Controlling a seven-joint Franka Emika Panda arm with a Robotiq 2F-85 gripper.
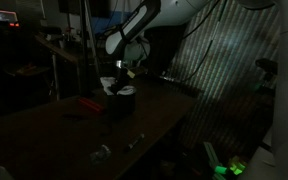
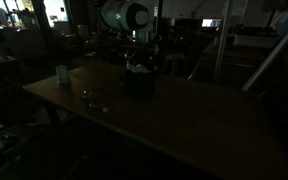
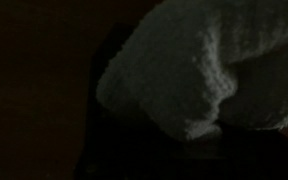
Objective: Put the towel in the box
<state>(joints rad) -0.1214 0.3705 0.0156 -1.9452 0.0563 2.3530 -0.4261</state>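
The gripper [image 1: 125, 72] hangs straight above the box [image 1: 124, 100], which stands on the desk [image 1: 74, 135] towards its far end. The gripper's jaws are together and appear to be pinched on the towel [image 1: 117, 86]. The towel bunches directly beneath the gripper, at the box's open top, and the other exterior view gives the same vertical stack of gripper [image 2: 136, 58], towel [image 2: 136, 69] and box [image 2: 137, 85]. In the wrist view the towel [image 3: 194, 70] fills the upper right as a rounded wad. The dark makes it hard to tell how deep it sits. The move ahead likely runs slightly up, since a pale fold seems to sit at the left rim.
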